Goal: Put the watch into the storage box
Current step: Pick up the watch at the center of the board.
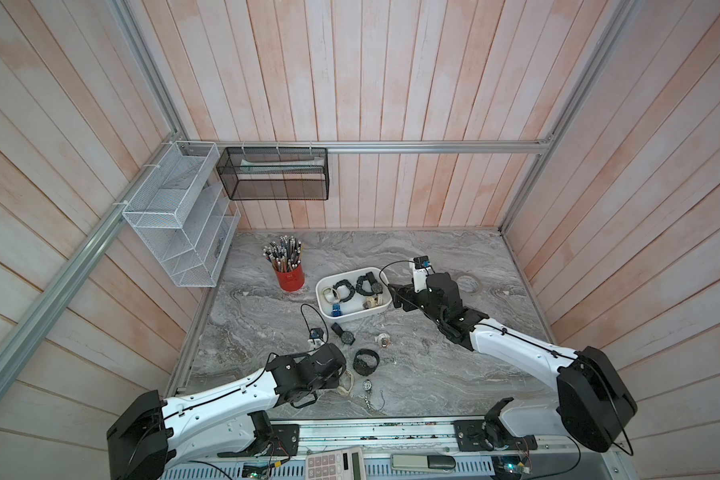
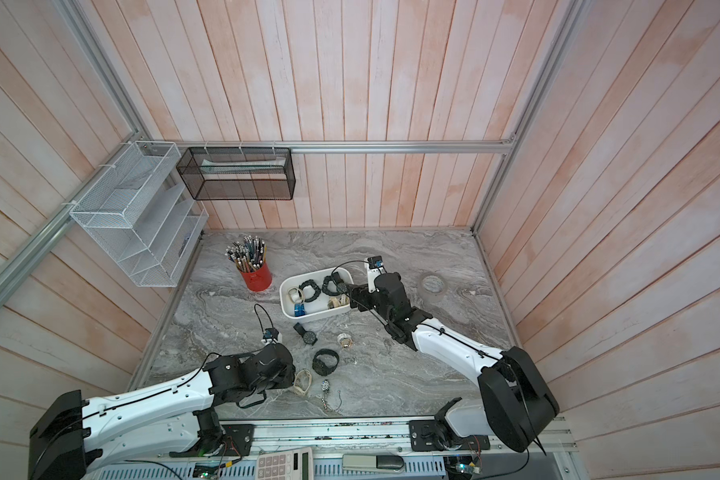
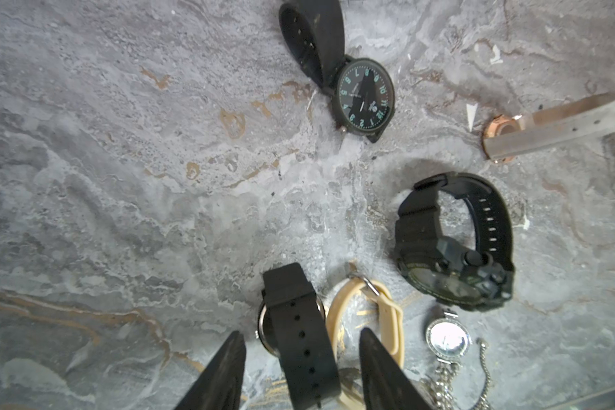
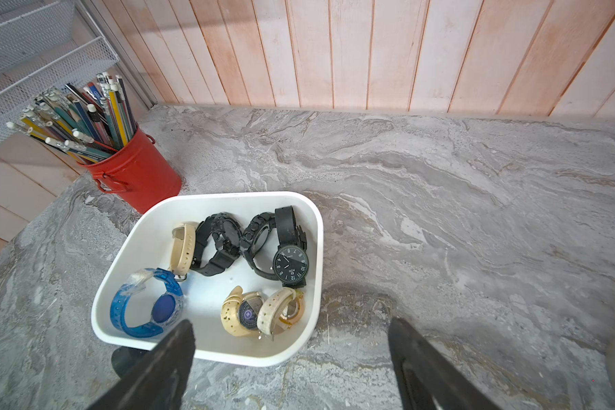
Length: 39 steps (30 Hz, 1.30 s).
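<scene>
Watch (image 3: 300,355): lying on desk (image 3: 121,177), strap between open jaws of left gripper (image 3: 302,333), awaiting grasp.
Right gripper (image 4: 291,322): hovering open by box (image 4: 228,197).

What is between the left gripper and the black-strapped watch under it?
Nothing blocks the left gripper: its jaws straddle the black-strapped watch. But a beige watch lies right beside it, partly inside the gap, and might get pinched too.
</scene>
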{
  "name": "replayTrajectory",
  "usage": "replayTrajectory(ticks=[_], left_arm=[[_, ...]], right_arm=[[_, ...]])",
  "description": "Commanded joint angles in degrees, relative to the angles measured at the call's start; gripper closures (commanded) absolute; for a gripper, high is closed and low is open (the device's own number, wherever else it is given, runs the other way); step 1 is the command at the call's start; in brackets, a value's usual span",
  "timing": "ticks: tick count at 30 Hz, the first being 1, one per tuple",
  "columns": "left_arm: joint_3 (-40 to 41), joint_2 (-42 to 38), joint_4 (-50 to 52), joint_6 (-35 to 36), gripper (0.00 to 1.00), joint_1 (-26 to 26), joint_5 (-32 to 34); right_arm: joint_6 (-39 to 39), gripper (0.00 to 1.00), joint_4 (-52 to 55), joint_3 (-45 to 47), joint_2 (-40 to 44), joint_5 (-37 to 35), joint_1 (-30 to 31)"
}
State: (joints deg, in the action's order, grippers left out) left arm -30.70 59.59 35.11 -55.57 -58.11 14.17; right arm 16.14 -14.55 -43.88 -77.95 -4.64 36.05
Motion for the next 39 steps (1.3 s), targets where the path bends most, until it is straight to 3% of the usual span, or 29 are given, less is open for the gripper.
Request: replayTrajectory(ticks=[1, 6, 14, 27, 33, 39], left_arm=[[-1.9, 1.1, -0.4, -0.3, 0.49, -0.2, 2.1], [-2.7, 4.3, -1.1, -0.2, 0.51, -0.2, 2.3], [-4.2, 7.6, -1.1, 0.2, 0.65, -0.2, 2.6], [-5.6, 5.6, 1.3, 1.2, 0.83, 0.4, 4.7], [-6.5, 0.7, 0.9, 3.9, 0.84, 2.9, 3.8], [-9.8, -3.5, -2.1, 11.9, 0.84, 10.4, 2.1]], right_arm=[[0.0, 0.13, -0.3, 0.5, 0.6, -0.8, -0.2], [-0.2, 0.13, -0.2, 0.4, 0.5, -0.8, -0.2], [-0.5, 0.13, -0.2, 0.7, 0.6, -1.3, -0.3], [-0.6, 0.13, -0.7, 0.3, -0.3, -0.7, -0.3], [-0.6, 0.13, -0.8, 0.2, -0.3, -0.6, -0.3], [-0.5, 0.13, -0.8, 0.4, 0.0, -0.7, -0.3]])
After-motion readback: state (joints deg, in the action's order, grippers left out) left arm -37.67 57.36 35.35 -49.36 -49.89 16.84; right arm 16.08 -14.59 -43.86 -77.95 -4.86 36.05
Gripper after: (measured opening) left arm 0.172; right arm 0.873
